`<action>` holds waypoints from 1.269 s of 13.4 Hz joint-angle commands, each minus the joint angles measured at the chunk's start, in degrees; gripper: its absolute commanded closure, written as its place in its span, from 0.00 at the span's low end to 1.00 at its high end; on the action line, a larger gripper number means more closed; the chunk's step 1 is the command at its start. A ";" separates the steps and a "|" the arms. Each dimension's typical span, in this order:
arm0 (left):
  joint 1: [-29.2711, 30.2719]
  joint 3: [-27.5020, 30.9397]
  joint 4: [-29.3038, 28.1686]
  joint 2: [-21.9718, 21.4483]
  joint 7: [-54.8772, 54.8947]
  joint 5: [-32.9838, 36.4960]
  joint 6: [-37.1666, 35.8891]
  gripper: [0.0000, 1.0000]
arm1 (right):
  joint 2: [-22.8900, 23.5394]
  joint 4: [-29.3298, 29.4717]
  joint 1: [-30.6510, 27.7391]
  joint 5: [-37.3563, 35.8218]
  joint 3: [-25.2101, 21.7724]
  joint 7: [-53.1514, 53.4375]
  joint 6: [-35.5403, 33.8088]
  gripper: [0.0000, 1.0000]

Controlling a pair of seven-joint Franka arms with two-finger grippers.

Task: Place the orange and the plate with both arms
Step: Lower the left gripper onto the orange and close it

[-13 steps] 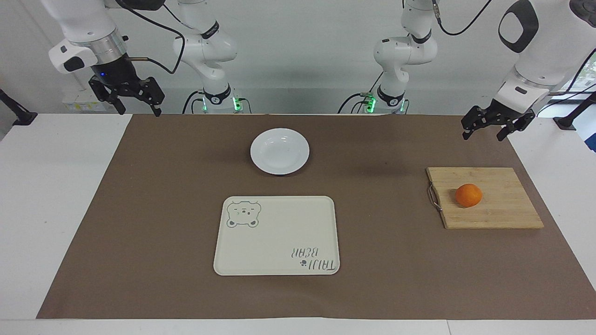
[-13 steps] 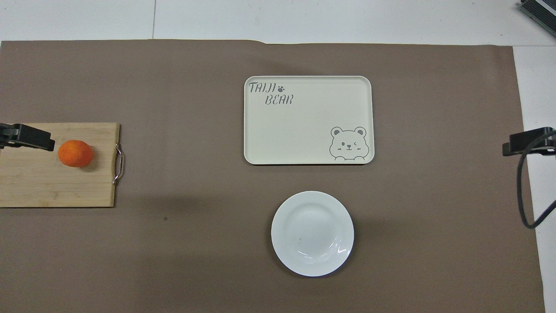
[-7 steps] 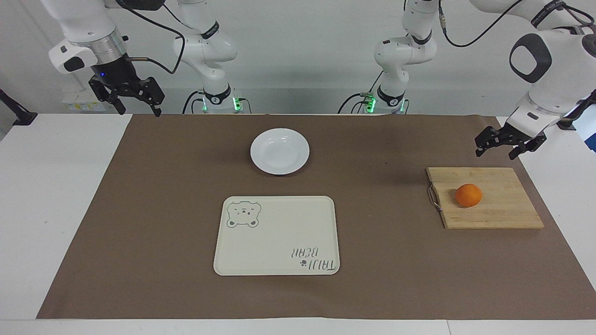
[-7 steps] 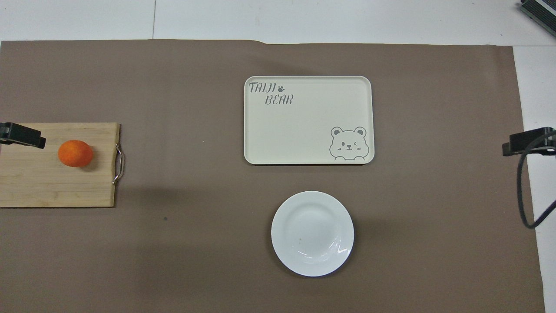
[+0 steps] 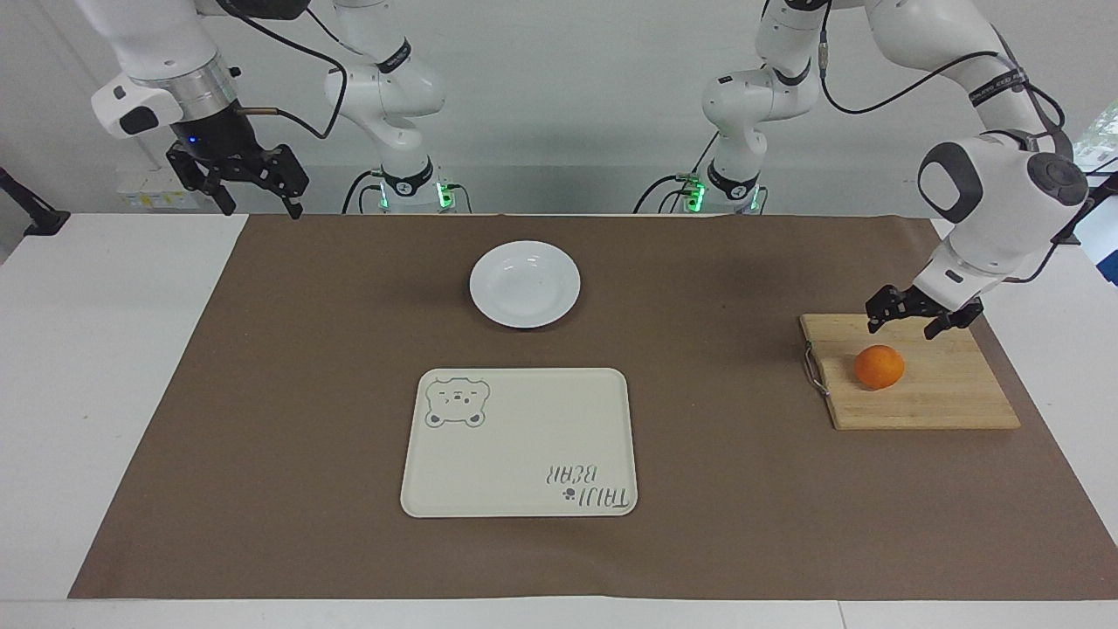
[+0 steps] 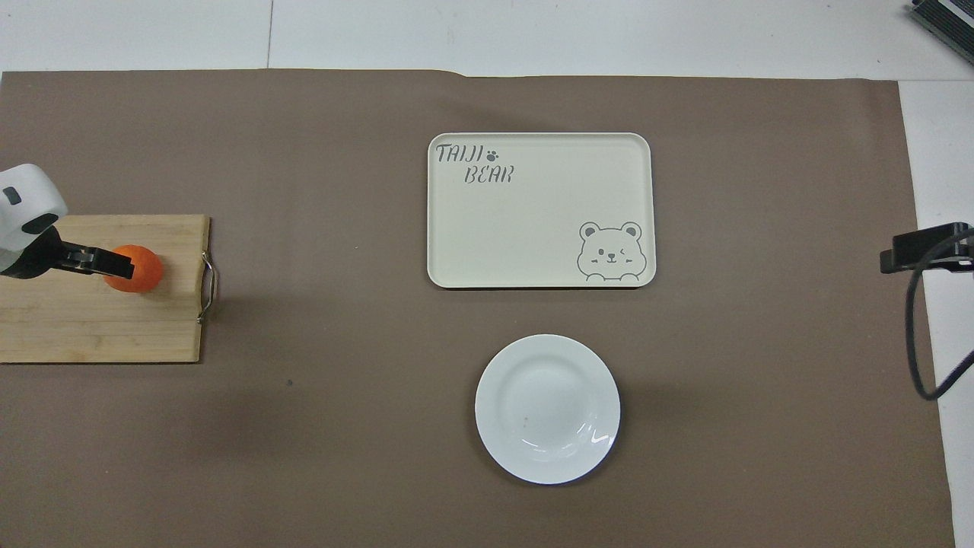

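The orange [image 5: 879, 366] [image 6: 144, 272] lies on a wooden cutting board [image 5: 952, 393] [image 6: 91, 327] at the left arm's end of the table. My left gripper [image 5: 901, 330] [image 6: 106, 263] hangs open just above the orange, over the board, and touches nothing. In the overhead view it covers part of the fruit. The white plate [image 5: 525, 284] [image 6: 547, 409] sits empty mid-table, close to the robots. My right gripper [image 5: 262, 210] [image 6: 909, 255] waits open and raised over the right arm's end of the table.
A cream tray with a bear drawing [image 5: 520, 441] [image 6: 540, 209] lies mid-table, farther from the robots than the plate. A brown mat [image 5: 306, 393] covers most of the table. The board has a metal handle [image 5: 812, 367] on the side facing the tray.
My left gripper has come down and swung in over the board until it hangs just above the orange. The right arm, plate, tray and orange have stayed put.
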 commanded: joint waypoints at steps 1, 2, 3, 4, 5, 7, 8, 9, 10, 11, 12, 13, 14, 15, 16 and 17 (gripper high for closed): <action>0.47 -0.17 -3.92 0.66 0.77 -0.03 5.31 0.00 | -1.22 -1.31 -0.43 -0.88 0.45 -0.92 -0.07 0.00; 0.38 -0.17 -4.19 1.19 0.77 -0.03 6.37 0.00 | -1.22 -1.31 -0.43 -0.88 0.45 -0.92 -0.07 0.00; 0.38 -0.17 -4.19 1.89 0.86 0.05 6.82 0.00 | -1.22 -1.31 -0.43 -0.88 0.45 -0.92 -0.07 0.00; 0.38 -0.17 -4.10 3.11 1.12 0.05 8.39 0.00 | -1.22 -1.31 -0.43 -0.88 0.45 -0.92 -0.07 0.00; 0.29 -0.17 -4.10 4.08 1.12 -0.03 10.67 0.00 | -1.22 -1.31 -0.43 -0.88 0.45 -0.92 -0.07 0.00; 0.46 -0.17 -4.02 4.97 1.04 -0.30 11.65 0.00 | -1.22 -1.31 -0.43 -0.88 0.45 -0.92 -0.07 0.00; 0.47 -0.17 -4.02 5.32 1.12 -0.30 11.83 0.00 | -1.22 -1.31 -0.43 -0.88 0.45 -0.92 -0.07 0.00; 0.38 -0.17 -4.02 6.19 1.04 -0.30 12.35 0.00 | -1.22 -1.31 -0.43 -0.88 0.45 -0.92 -0.07 0.00; 0.46 -0.17 -4.10 6.29 1.04 -0.39 12.53 0.00 | -1.22 -1.31 -0.43 -0.88 0.45 -0.92 -0.07 0.00; 0.47 -0.17 -4.10 6.64 1.04 -0.39 12.80 0.00 | -1.22 -1.31 -0.43 -0.88 0.45 -0.92 0.02 0.00; 0.47 -0.17 -4.19 7.34 1.12 -0.39 12.80 0.00 | -1.22 -1.31 -0.43 -0.88 0.45 -0.92 -0.07 0.00; 0.55 -0.17 -4.45 7.78 1.21 -0.39 13.76 0.00 | -1.22 -1.31 -0.43 -0.88 0.45 -0.92 -0.07 0.00; 0.55 -0.17 -4.89 7.70 1.04 -0.39 14.64 0.01 | -1.22 -1.31 -0.43 -0.97 0.45 -0.92 -0.07 0.00; 0.55 -0.17 -4.81 7.70 0.77 -0.39 14.56 0.47 | -1.22 -1.31 -0.43 -0.89 0.45 -0.92 -0.07 0.00; 0.64 -0.17 -4.81 7.70 0.51 -0.39 14.03 0.93 | -1.22 -1.31 -0.43 -0.88 0.45 -0.92 -0.07 0.00; 0.64 -0.17 -4.89 7.61 0.60 -0.47 13.68 1.00 | -1.22 -1.31 -0.43 -0.88 0.45 -0.92 -0.07 0.00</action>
